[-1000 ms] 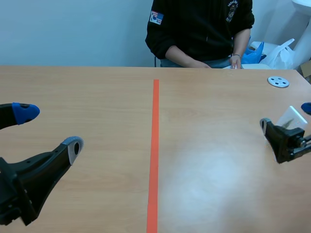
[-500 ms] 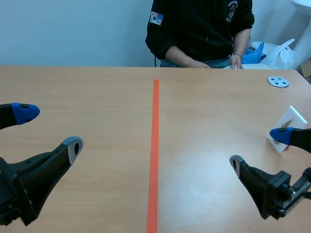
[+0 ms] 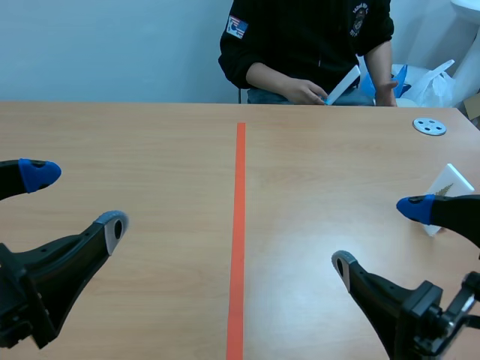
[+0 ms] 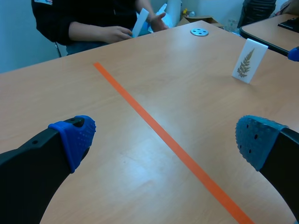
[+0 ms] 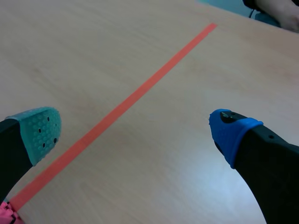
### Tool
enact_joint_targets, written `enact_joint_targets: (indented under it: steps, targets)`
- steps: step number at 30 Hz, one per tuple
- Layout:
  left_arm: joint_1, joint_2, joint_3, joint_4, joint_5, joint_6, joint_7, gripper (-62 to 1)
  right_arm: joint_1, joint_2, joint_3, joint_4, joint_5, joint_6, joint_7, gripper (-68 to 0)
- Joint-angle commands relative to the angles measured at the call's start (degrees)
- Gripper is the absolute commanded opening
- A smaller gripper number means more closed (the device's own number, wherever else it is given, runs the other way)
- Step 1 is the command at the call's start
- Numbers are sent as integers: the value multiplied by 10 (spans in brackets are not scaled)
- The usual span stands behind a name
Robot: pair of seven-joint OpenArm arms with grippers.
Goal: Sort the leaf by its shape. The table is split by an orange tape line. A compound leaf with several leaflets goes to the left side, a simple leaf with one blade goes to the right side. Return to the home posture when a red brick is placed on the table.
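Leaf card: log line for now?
leaf card standing right of tape line | left gripper open | right gripper open | person holding second card

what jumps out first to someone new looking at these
An orange tape line splits the wooden table down its middle. A white leaf card stands on the right side, just past the open right hand. Across the table a person holds another white card.

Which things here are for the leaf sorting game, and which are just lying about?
For the job: leaf card, tape line, probably the person's card.
Just lying about: grey disc, white bag.
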Motion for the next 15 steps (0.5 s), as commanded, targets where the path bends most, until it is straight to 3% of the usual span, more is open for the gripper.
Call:
enact_joint_targets:
  steps: [1,15]
  targets:
    - [0,1,0,9,-3,0,-10,14,6,3,8,13,6,0,4,4]
    - [0,1,0,9,-2,0,-10,14,8,1,8,49,6,-2,-8,4]
